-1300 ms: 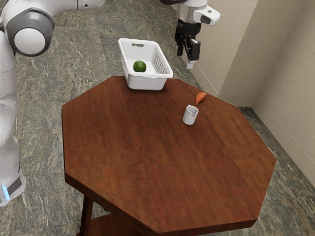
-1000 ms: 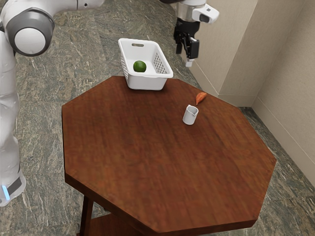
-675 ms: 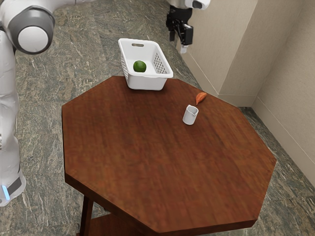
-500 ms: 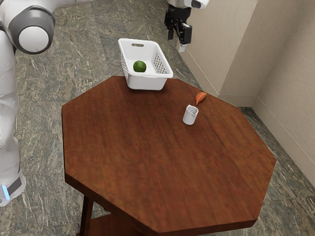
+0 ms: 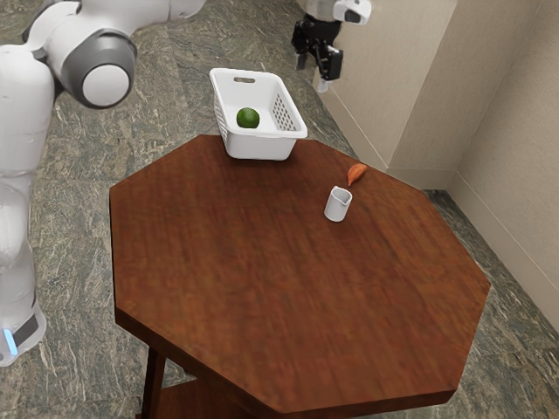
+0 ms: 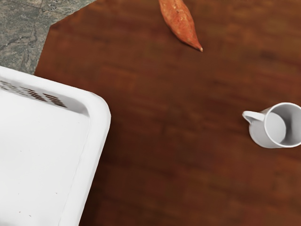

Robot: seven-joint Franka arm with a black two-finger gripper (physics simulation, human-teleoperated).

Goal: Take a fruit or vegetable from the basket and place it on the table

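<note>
My gripper point(image 5: 313, 73) hangs high above the table's far side, toward the exterior view's right of the basket, fingers apart with nothing between them. A white basket point(image 5: 262, 147) stands at the table's far edge, and a round dark-green fruit or vegetable point(image 5: 248, 118) lies inside it. Bare on the wood point(image 5: 297, 279) rests an orange-red sweet potato point(image 5: 356, 174). In the wrist view one rounded corner of the basket point(image 6: 101, 115) and part of its white floor appear, along with the pointed sweet potato point(image 6: 181, 23) on the table point(image 6: 178, 155).
A small white mug point(image 5: 337, 205) stands near the sweet potato; the wrist view shows the mug's point(image 6: 263, 134) handle pointing toward the basket. The arm's large joint point(image 5: 96, 74) is at the exterior view's upper left. A beige wall point(image 5: 410, 78) rises beyond the table.
My gripper has risen and moved slightly toward the exterior view's left. Most recently the arm's large joint has swung toward that view's right. Basket, green item, sweet potato and mug have stayed put.
</note>
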